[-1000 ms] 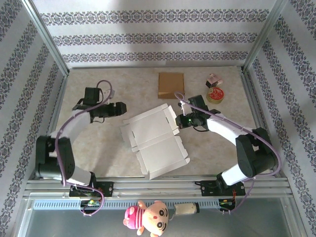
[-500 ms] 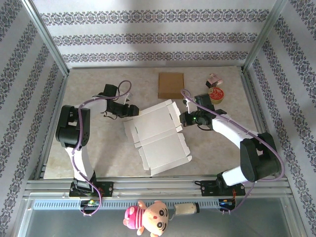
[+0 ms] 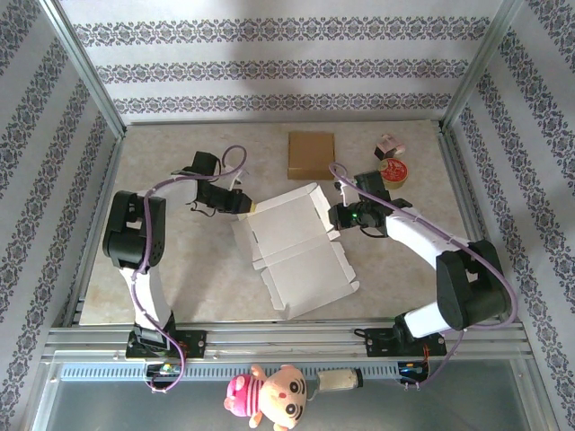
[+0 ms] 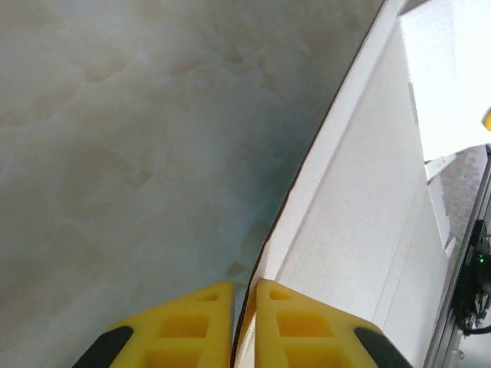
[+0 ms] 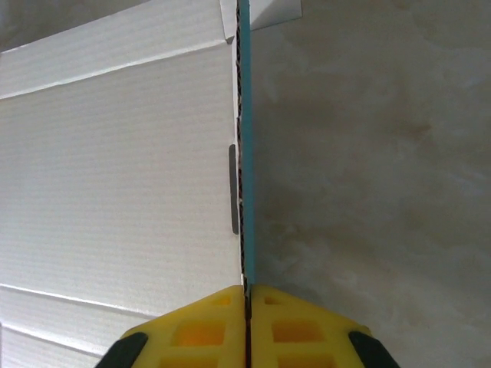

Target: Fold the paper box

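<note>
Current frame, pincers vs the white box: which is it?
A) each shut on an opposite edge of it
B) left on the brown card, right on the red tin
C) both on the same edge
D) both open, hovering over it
A: the left pincer pinches the left edge of the white paper box and the right pincer pinches its right edge, the board sitting between closed fingers in both wrist views.

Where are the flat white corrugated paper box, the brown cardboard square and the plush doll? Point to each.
flat white corrugated paper box [image 3: 292, 244], top view, centre panel.
brown cardboard square [image 3: 311, 154], top view, its middle.
plush doll [image 3: 269, 395], top view, its middle.
</note>
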